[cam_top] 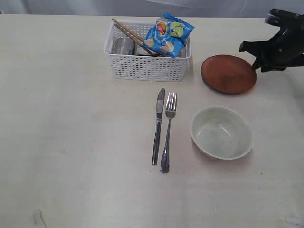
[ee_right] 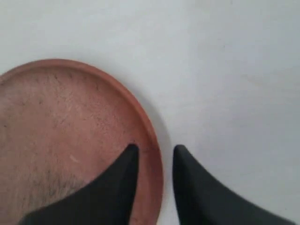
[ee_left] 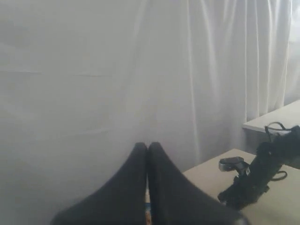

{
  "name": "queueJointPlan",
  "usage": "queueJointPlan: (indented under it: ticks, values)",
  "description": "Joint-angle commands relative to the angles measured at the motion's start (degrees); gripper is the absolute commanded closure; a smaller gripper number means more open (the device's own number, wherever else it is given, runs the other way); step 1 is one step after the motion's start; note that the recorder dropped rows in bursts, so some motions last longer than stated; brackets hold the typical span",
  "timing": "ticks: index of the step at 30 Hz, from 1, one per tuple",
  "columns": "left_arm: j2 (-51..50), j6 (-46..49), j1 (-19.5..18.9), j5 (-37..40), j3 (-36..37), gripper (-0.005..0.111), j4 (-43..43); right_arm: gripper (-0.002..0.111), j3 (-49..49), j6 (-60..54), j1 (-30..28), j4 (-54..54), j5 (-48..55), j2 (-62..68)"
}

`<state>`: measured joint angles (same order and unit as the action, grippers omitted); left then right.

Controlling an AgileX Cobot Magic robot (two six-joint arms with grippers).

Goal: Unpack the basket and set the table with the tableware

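One knife [cam_top: 158,124], one fork [cam_top: 167,130], one bowl [cam_top: 221,133] and one plate [cam_top: 228,73] lie on the surface [cam_top: 71,133]. Two chopsticks [cam_top: 127,31] stick out of the far basket [cam_top: 147,66]. The right end effector [ee_right: 154,149] hovers slightly open and empty over the plate's right rim. The left end effector [ee_left: 147,146] is closed and empty.

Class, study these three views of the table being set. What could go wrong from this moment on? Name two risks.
The right gripper hangs open astride the rim of the brown plate; a sideways move could drag or tip it. The chopsticks lean out over the rim of the white basket beside the chip bag; pulling them could snag the bag or jolt the basket.
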<state>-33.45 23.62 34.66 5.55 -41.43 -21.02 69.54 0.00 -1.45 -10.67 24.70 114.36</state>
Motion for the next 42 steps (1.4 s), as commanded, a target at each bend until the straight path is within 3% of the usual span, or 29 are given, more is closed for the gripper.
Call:
queueJointPlan:
  ticks: [1,3,7,15,25,32,36,38,39,42]
  values:
    - [2.47,-3.56,-0.07,9.88,0.37,0.107,-0.48,0.05,2.66,-3.23,1.17,-0.1,2.78,-4.96]
    - [4.82,-3.56,-0.07,13.55,1.56,0.107,-0.2,0.042,4.22,-5.91,3.04,-1.48,3.94,-7.21]
    - [9.59,-3.56,-0.07,10.22,6.31,0.107,-0.41,0.043,8.99,-14.27,9.58,-6.34,7.1,-9.45]
    - [12.11,-4.96,-0.07,7.56,7.96,0.107,-0.41,0.043,26.3,-15.26,19.67,-7.2,20.35,-0.57]
    - [12.11,-5.32,-0.07,7.56,7.96,0.107,-0.41,0.043,33.67,-6.45,20.98,1.81,20.87,9.31]
    - [12.11,-5.75,-0.07,7.56,7.96,0.107,-0.41,0.044,33.67,-15.89,22.93,-0.59,22.08,10.42]
    - [12.11,-5.75,-0.07,7.56,7.96,0.107,-0.41,0.071,33.67,-19.84,25.7,-1.0,21.68,10.89]
    - [12.11,-5.75,-0.07,7.56,7.96,0.107,-0.41,0.088,33.67,-20.24,26.57,-1.12,21.82,10.89]
    - [12.11,-5.75,-0.07,7.56,7.96,0.107,-0.41,0.105,33.67,-20.64,26.87,-1.12,21.82,10.89]
    - [12.11,-5.75,-0.07,7.56,7.96,0.107,-0.41,0.109,33.67,-20.86,26.96,-1.12,22.15,10.42]
